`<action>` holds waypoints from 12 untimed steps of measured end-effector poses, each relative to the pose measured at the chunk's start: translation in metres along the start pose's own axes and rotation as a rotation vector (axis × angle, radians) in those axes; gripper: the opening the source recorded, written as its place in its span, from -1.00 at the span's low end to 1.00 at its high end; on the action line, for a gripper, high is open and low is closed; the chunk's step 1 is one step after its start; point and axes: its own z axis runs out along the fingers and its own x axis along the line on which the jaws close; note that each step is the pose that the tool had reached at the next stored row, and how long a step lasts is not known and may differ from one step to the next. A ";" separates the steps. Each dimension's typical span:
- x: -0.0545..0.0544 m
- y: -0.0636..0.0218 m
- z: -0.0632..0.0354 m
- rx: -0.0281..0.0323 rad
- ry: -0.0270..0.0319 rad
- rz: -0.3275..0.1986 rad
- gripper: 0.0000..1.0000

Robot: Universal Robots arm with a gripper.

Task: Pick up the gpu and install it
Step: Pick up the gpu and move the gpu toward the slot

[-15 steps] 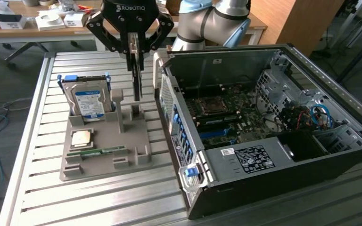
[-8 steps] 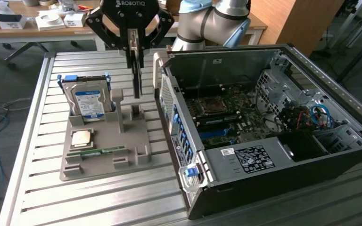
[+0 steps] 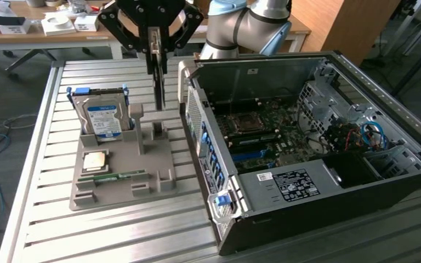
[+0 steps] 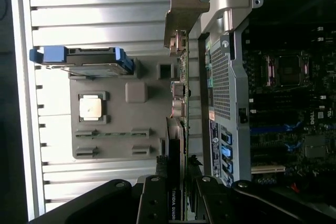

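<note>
A: Where's the gpu (image 3: 159, 82) rn?

B: Hanging edge-on under my end effector (image 3: 154, 46). The jaws are pinched on its upper edge, closed down to the card's thickness, w/ nothing else in them. The card's upright, its lower edge just over the posts of the grey holder tray (image 3: 115, 164); can't tell if it's fully clear of them. In the exterior view the hard drive (image 3: 102, 118) sits at its 9 o'clock & the open pc case (image 3: 386, 87) at its 3 o'clock, close beside.

A: Tips for this step?

B: I judge it's the lift/carry. I'd hold the card plumb w/ no twist, since the grip is on a thin edge & it could pivot. Mind the case wall next to it, and the bracket (image 4: 184, 9) end: the wrist view puts it just beside the case's rear lip. Slow, straight moves imo.

A: Arm pose?

B: The arm (image 3: 247, 22) is at approx 1 o'clock from the card, behind the case. The wrist points straight down over the desk (image 3: 64, 230), w/ the end effector well above the tray & its linkages splayed either side of the card.
</note>
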 end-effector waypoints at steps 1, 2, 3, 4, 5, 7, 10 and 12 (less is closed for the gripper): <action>0.000 0.0001 -0.0012 0.0001 0.0000 0.000 -0.48; 0.000 0.0001 -0.0026 0.0000 0.0000 0.000 -0.48; 0.000 0.0002 -0.0039 0.0000 0.0000 0.000 -0.48; 0.000 0.0002 -0.0051 0.0001 0.0000 0.000 -0.48; 0.000 0.0003 -0.0063 0.0000 -0.0001 0.000 -0.48; 0.000 0.0003 -0.0075 0.0000 -0.0001 0.000 -0.48; 0.000 0.0004 -0.0075 0.0000 -0.0001 0.000 -0.48; 0.000 0.0004 -0.0076 0.0001 0.0000 0.000 -0.48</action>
